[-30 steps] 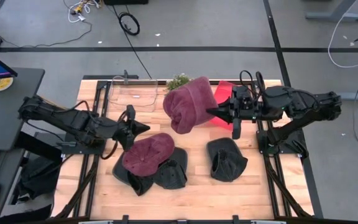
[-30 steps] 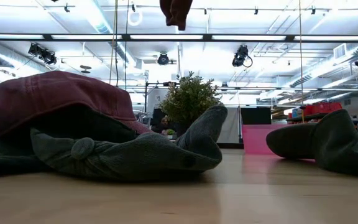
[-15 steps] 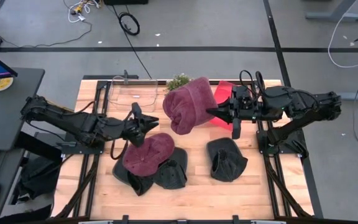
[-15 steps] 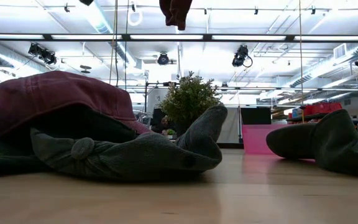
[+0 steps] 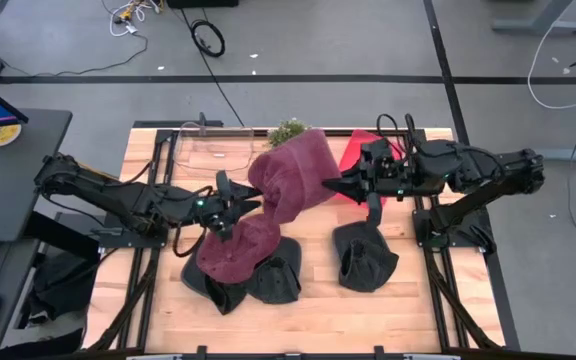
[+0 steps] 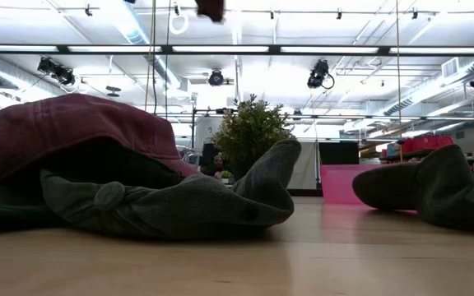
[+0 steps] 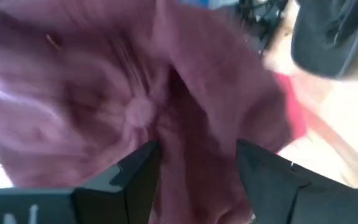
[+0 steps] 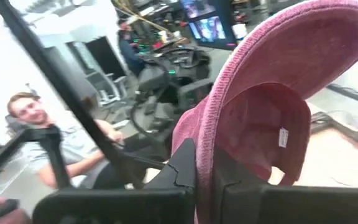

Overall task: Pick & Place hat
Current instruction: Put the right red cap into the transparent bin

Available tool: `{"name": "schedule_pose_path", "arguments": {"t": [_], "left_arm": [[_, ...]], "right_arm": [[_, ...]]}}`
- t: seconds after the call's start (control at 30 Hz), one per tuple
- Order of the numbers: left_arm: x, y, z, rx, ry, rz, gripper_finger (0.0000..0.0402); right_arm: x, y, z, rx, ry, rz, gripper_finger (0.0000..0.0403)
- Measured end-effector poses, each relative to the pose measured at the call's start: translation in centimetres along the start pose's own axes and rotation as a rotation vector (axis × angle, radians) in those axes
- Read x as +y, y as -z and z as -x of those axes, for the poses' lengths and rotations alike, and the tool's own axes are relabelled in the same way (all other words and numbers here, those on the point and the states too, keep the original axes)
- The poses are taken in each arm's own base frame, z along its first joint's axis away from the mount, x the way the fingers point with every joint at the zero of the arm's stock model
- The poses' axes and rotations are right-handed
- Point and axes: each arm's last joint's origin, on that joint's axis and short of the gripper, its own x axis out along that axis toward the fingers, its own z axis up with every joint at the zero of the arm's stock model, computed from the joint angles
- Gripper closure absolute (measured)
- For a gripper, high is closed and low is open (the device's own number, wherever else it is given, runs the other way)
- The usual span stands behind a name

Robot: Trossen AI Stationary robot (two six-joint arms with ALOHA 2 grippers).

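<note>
Maroon cloth hangs in the air over the middle of the wooden table: a maroon cap is pinched at its brim by the right gripper, whose fingers are clamped tight on the fabric, as the right wrist view shows with the brim caught between the two dark fingers. The cap droops from that grip toward the left arm's side, and its lower edge sits over another maroon cap lying on the table.

The left gripper is well above the table, beside the hanging cap. Its fingers stand apart, parted with nothing between them; in its wrist view maroon cloth fills the space ahead of them.

The cap on the table rests on top of a dark grey hat, which pokes out below and to the side of it. From table height the cap drapes over that grey hat. A second dark grey hat lies apart toward the right arm's side.

At the far edge of the table stand a small green plant and a pink box, partly hidden behind the right gripper. Beyond the table, a person shows in the right wrist view.
</note>
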Motion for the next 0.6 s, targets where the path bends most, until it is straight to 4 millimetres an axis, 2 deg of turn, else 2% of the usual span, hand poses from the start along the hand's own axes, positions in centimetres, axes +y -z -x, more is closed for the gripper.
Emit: {"name": "schedule_pose_path", "arguments": {"t": [0.2,0.4,0.6], "left_arm": [[0.6,-0.3,-0.2,-0.014,-0.068,0.058,0.0198],[1.1,-0.7,0.1,-0.039,-0.117,0.119,0.0214],[0.9,-0.6,0.0,-0.017,-0.098,0.047,0.0222]], "right_arm": [[-0.1,0.5,-1.1,0.017,0.000,0.003,0.0397],[-0.4,0.3,-1.4,0.013,-0.012,-0.001,0.0397],[-0.5,0.1,-1.5,0.006,-0.037,-0.005,0.0397]]}}
